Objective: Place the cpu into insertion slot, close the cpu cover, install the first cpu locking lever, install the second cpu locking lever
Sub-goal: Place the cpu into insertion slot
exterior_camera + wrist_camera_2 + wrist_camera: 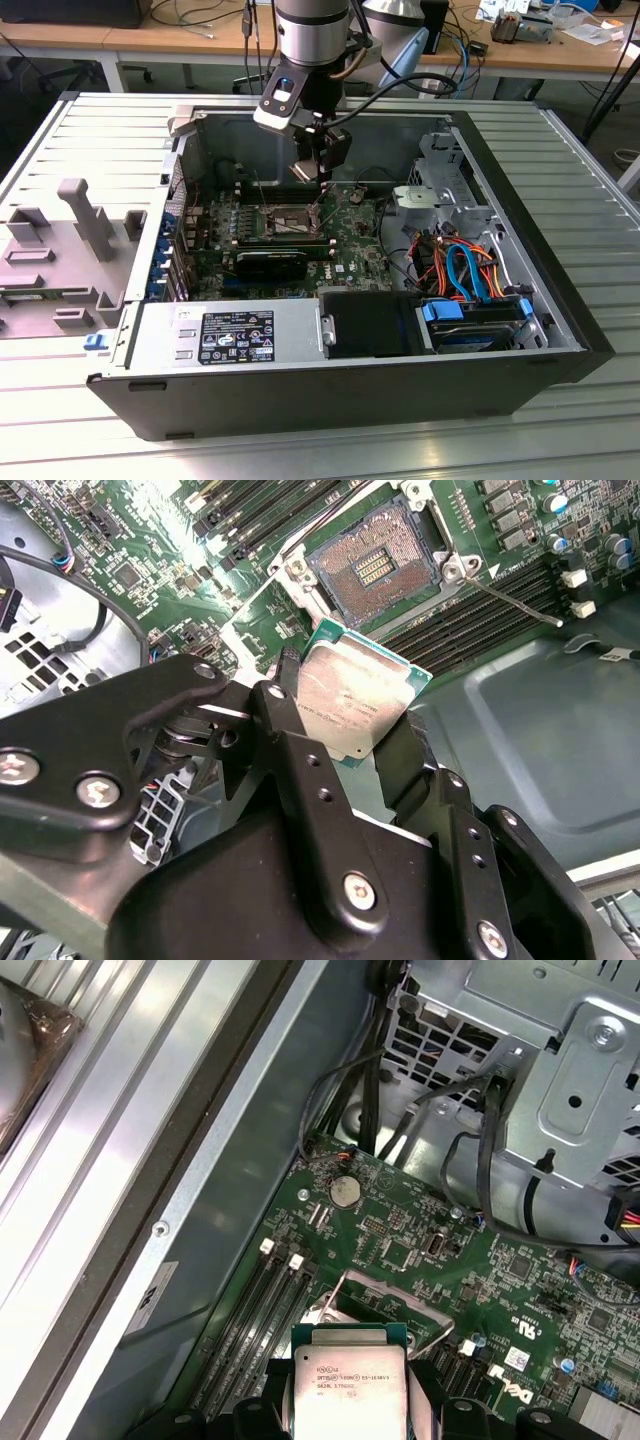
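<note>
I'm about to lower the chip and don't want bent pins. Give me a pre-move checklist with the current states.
1. Small flat square silver-topped cpu clamped in the black gripper: ok.
2. Square dark insertion slot with silver rim bare, contacts exposed: ok.
3. Thin silver cpu cover frame standing open, off the slot: ok.
4. Thin metal locking lever unlatched, sticking out to the side: ok.
5. Cpu orientation matched to the slot: cannot tell.

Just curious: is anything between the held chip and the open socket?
Nothing: in the second wrist view the stretch from cpu to insertion slot is bare.
</note>
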